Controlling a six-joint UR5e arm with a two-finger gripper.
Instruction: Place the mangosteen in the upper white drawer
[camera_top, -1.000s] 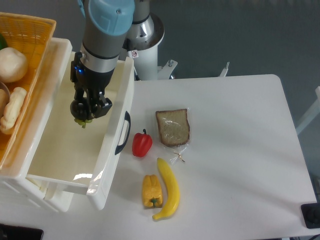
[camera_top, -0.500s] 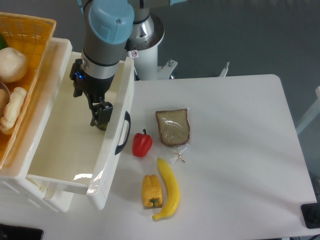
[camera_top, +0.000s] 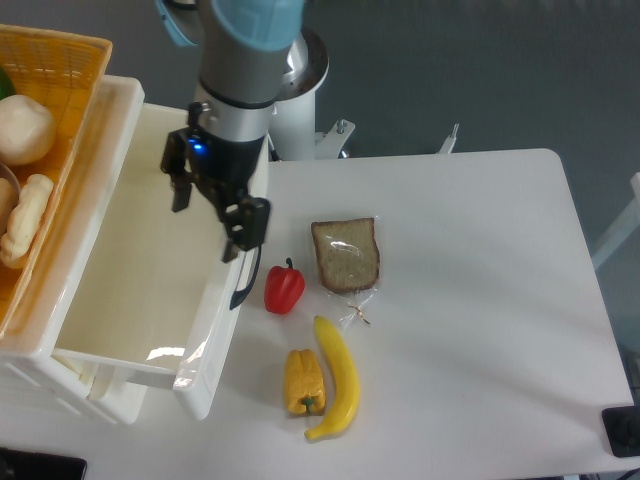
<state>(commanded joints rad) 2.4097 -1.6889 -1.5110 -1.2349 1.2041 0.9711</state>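
**Gripper spread over the drawer's front wall, fruit out of sight**

The two-finger black gripper (camera_top: 206, 230) on the grey and blue arm hangs over the front right part of the large deep white plastic drawer (camera_top: 130, 300). Its fingers are spread apart with nothing visible between them. One finger is over the drawer's inside, and the other is at the front wall just above the curved black handle (camera_top: 244, 274).

The small dark mangosteen does not show anywhere. The visible drawer floor is bare, so the fruit probably lies under the arm and gripper near the front wall, but this cannot be confirmed.

The step in hand looks like clearing away after the release. To do it well, the arm should rise straight up until both fingers are above the rim. It should move sideways only after that, since the outer finger sits close to the wall and handle and could catch on them.

There is little room on the left, where the yellow woven basket (camera_top: 62, 62) of pale rolls borders the drawer. On the right, the small red bell pepper (camera_top: 284, 288) lies just beside the handle. The wrapped slice of brown bread (camera_top: 346, 254), the yellow banana (camera_top: 338, 380) and the yellow pepper (camera_top: 303, 382) lie a little further out. Beyond them, the right side of the white table (camera_top: 490, 300) offers broad room for moving.
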